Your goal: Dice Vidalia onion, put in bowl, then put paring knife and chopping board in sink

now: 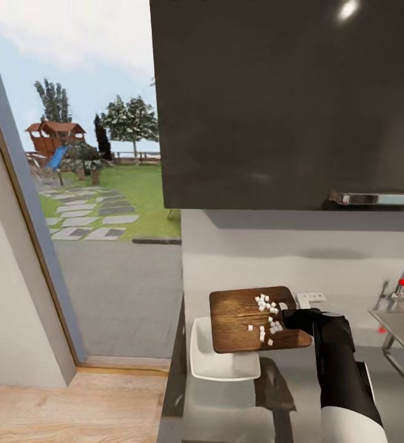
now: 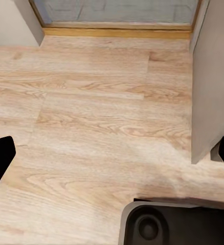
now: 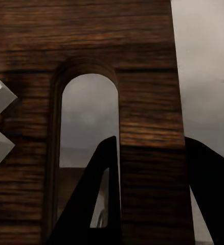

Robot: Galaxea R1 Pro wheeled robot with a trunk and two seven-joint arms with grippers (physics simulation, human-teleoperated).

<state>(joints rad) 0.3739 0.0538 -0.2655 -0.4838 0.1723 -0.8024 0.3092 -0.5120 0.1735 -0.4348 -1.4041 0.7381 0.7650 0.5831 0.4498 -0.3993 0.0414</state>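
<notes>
Right tool (image 1: 293, 320) clamps the stiff board (image 1: 241, 320) by its slot end; loose dice (image 1: 267, 317) may slide; left tool's state unclear.

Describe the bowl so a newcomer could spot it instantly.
Start at the grey countertop under the dark wall cabinet, beside the big window. At its window end sits the bowl, partly under the chopping board that the right pincer holds above it. It is the one white, squarish, rounded-corner dish; the board is brown wood carrying white diced onion.

Dark wall cabinet (image 1: 288, 104) overhead; garden playhouse (image 1: 53, 138) beyond the window; pale wooden floor (image 2: 102, 127) below.
</notes>
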